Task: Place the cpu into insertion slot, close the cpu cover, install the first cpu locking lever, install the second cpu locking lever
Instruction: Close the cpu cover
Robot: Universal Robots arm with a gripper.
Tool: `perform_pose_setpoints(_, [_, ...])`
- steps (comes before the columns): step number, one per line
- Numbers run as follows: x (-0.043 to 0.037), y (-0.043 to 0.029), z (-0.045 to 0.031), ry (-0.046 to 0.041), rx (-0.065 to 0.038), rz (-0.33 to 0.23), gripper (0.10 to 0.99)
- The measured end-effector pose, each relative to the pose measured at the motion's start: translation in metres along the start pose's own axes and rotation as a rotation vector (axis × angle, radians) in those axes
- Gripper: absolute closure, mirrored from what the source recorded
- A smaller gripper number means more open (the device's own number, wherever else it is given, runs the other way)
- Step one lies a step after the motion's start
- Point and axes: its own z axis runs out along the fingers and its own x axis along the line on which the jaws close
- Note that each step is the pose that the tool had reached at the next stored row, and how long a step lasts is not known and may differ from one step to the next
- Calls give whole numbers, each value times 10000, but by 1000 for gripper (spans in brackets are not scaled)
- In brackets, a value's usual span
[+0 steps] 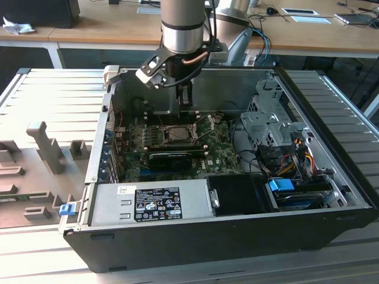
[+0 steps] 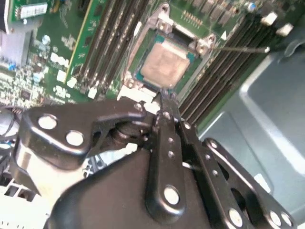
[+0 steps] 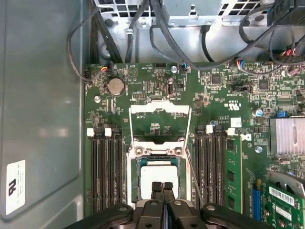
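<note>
The cpu [image 3: 155, 172] lies flat in the insertion slot [image 3: 137, 163] on the green motherboard [image 1: 133, 160], inside an open computer case [image 1: 207, 242]. In the exterior view, a grey power supply [image 1: 151, 204] sits along the case's near wall. Just beyond it a long black card [image 1: 172, 158] crosses the board, and the slot lies right behind that card. A metal drive cage [image 1: 266, 115] stands at the exterior view's right. The gripper [image 3: 162, 185] hangs over the slot with its two fingers pressed together on nothing, their tips just above the chip's edge in both wrist views. The cpu cover [image 3: 159, 109] is swung open and stands on the right side of the slot in the exterior view, with bare board showing through its window. A thin locking lever [image 2: 238, 48] stands free beside the slot, not latched.
</note>
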Motion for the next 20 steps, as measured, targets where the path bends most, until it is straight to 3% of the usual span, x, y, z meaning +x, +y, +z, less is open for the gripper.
perform_pose_setpoints(9, [4, 210, 15, 0, 0, 0, 980])
perform_pose_setpoints(14, [6, 255, 14, -5, 1, -1, 980])
perform_pose_setpoints(17, [7, 261, -52, -24, 0, -3, 980])
perform_pose_setpoints(20, [8, 270, -72, -34, -2, -2, 980])
